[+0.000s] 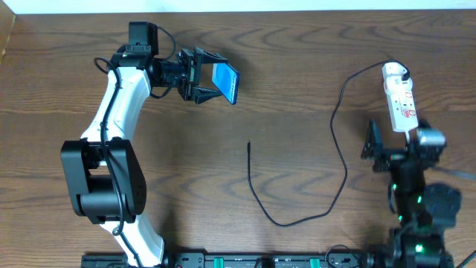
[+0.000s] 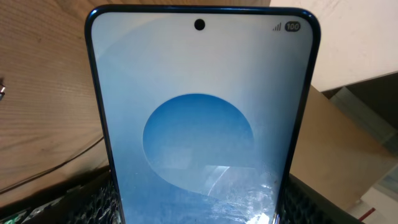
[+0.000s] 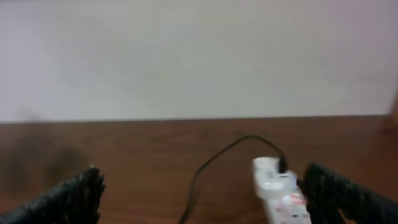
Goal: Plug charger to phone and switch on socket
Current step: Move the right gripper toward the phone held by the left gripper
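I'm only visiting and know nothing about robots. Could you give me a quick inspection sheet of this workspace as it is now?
Surface: brown wooden table.
Job's things: phone held off to the left, screen lit; socket lying at the right, switch state too small to tell.
Clutter: nothing seen.
Grippers: left gripper shut on the phone; right gripper open, near the socket, holding nothing.
Cables: charger loops from the socket's far end across the table; its plug tip lies loose mid-table, not in the phone.
Surroundings: pale wall beyond the table.
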Controlling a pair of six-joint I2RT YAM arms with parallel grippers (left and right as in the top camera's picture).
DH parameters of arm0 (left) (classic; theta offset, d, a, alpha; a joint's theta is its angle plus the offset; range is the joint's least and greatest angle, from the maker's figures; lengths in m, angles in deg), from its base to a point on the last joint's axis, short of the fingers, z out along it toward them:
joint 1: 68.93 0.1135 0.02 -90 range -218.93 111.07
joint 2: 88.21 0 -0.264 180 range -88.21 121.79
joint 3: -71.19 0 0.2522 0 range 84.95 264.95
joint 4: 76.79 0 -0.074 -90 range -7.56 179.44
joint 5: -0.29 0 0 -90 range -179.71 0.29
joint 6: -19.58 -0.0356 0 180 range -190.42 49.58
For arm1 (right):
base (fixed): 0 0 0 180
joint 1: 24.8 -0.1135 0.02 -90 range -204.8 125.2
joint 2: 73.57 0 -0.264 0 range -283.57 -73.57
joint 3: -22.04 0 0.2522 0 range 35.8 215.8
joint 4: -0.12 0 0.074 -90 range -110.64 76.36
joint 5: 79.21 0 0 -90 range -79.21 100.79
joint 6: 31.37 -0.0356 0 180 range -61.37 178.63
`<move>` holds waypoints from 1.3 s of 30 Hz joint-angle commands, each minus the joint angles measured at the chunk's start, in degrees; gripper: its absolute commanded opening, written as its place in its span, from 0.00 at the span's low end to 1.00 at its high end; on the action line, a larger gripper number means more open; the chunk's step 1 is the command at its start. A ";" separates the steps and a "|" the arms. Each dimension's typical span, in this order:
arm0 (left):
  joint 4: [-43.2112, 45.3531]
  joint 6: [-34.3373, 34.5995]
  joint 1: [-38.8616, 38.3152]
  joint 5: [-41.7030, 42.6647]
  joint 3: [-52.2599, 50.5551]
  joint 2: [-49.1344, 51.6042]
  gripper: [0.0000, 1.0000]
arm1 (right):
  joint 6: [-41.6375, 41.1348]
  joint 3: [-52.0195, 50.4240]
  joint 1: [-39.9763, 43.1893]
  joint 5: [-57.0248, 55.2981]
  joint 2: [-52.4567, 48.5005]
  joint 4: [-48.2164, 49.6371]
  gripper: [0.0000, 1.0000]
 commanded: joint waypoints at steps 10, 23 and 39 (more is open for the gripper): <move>0.24 -0.55 0.31 1.16 0.52 -2.34 0.07 | -0.79 31.54 -0.24 27.32 -35.17 -15.52 0.99; 0.22 -0.28 0.31 -0.13 0.52 -2.34 0.08 | -5.01 43.25 -0.22 38.45 -49.55 -13.29 0.99; 1.44 2.73 -1.01 -5.03 0.52 -2.34 0.07 | -17.31 43.28 -4.79 37.07 -51.39 -5.03 0.99</move>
